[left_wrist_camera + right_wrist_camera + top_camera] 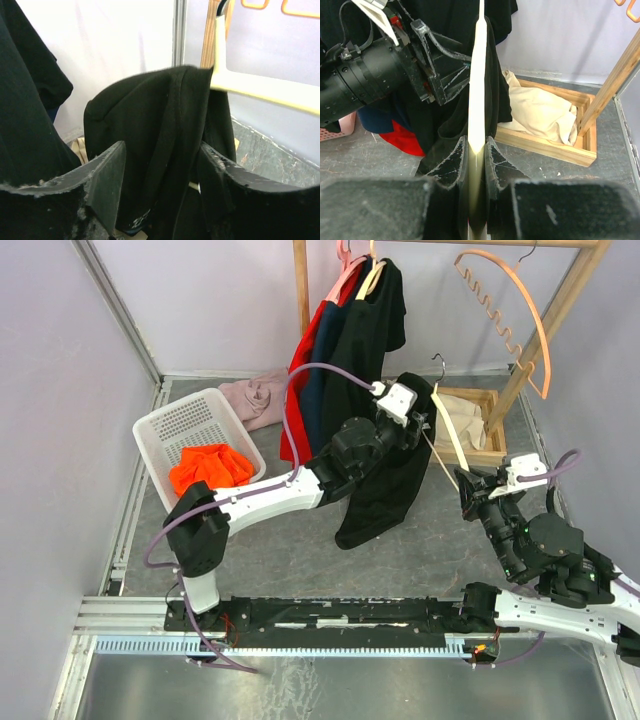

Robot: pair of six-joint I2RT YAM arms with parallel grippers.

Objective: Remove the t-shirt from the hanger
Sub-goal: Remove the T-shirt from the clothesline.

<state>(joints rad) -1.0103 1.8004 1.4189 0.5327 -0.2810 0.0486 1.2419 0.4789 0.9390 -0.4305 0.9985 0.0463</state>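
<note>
Roughly half done, by my reckoning: the lower arm of the cream hanger [447, 440] is bare, but the black t-shirt [385, 490] is draped over its upper end, hanging mid-table just left of the wooden box [487, 456]. The fabric has yet to be pulled clear. The right gripper [476, 150] reaches up from the near right, clamped on the bare hanger arm. The left gripper [162, 160], its arm stretched far and rightward, has jaws wide apart straddling a bunched fold of shirt (not visibly pinched).
</note>
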